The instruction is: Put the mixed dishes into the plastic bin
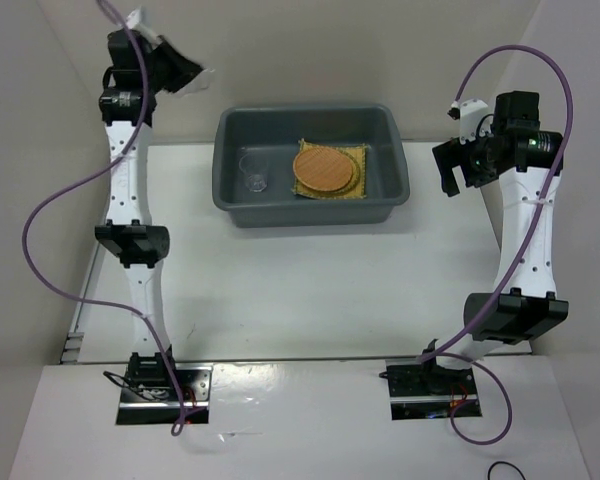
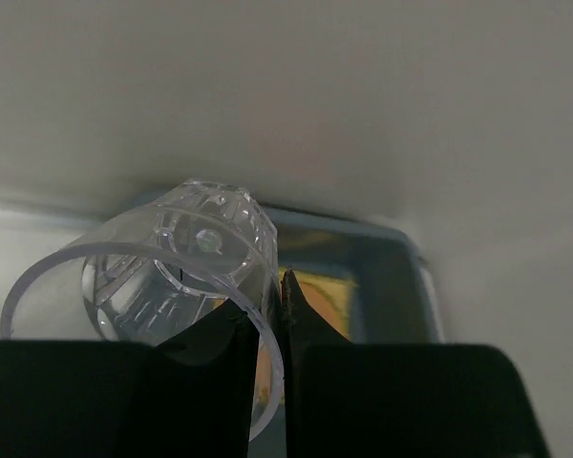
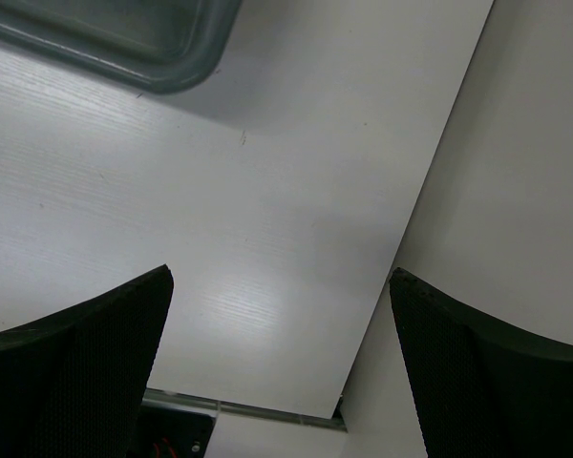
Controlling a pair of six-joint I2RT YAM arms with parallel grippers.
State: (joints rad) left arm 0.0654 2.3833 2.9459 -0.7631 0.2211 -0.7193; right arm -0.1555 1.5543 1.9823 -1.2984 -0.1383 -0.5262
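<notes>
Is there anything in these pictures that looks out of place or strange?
Only one thing: the left hand pinches a clear cup by one side of its wall, so the cup hangs tipped on its side, off to the left of the bin. Nothing inside the bin looks disturbed.

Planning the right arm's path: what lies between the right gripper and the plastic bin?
Nothing but bare white table separates the right gripper from the plastic bin, as the top view shows.
</notes>
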